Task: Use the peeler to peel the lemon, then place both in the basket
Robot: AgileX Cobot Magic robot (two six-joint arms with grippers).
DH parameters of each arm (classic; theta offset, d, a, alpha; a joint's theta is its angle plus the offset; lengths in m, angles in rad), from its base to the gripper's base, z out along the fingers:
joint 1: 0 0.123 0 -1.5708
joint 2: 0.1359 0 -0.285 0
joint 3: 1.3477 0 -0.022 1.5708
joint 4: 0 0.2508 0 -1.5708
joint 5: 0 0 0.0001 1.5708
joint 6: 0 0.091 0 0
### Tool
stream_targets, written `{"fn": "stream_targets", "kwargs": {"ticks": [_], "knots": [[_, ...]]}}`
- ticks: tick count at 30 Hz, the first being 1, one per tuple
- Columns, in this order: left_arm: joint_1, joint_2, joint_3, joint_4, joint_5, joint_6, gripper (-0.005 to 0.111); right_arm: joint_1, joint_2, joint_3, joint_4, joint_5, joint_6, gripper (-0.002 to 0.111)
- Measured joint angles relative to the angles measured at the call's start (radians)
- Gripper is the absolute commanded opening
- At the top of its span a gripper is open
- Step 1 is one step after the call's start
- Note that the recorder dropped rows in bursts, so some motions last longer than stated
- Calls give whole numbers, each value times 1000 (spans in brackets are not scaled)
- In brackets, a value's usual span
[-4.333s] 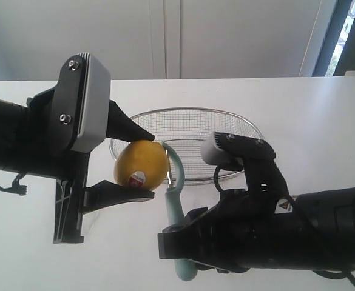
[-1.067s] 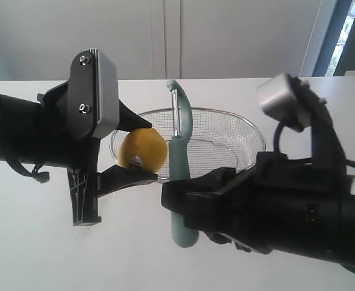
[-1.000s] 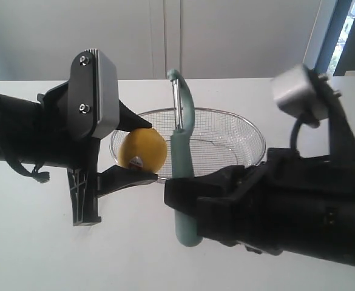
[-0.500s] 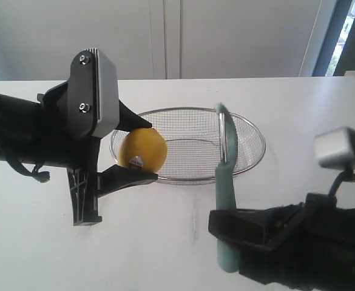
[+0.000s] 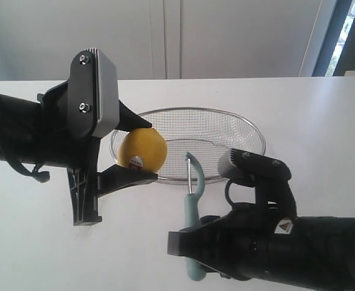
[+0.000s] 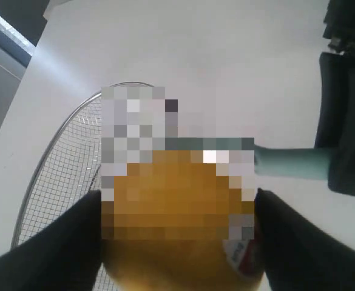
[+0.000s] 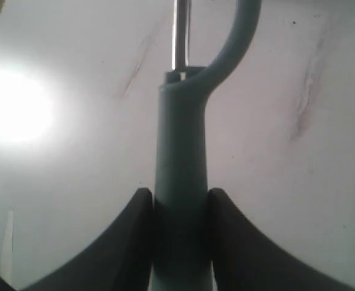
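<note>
The yellow lemon [image 5: 142,150] with its red-and-white sticker hangs above the table at the basket's left rim, pinched between the black fingers of my left gripper [image 5: 135,153]. In the left wrist view the lemon [image 6: 177,242] fills the gap between both fingers. My right gripper [image 5: 192,233] is shut on the handle of the teal peeler [image 5: 192,206], which points upright with its blade toward the basket, a little right of and below the lemon. The right wrist view shows the peeler [image 7: 182,182] clamped between both fingers. Behind them lies the silver mesh basket [image 5: 250,134].
The white table [image 5: 311,109] stretches around the basket. A white wall and cupboard doors stand behind it, with a dark window frame at the far right. The left arm's body [image 5: 19,136] fills the left side.
The right arm swung the peeler up beside the lemon, then away to the right, and has now come back lower with it in front of the basket. The left arm shifted slightly, then kept still.
</note>
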Motion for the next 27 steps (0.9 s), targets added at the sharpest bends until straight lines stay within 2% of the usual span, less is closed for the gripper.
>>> {"fn": "stream_targets", "kwargs": {"ticks": [9,27], "knots": [[0,0,0,0,0,0,0,0,35,-52,0,14,-6,0],[0,0,0,0,0,0,0,0,-72,-52,0,68,-6,0]]}}
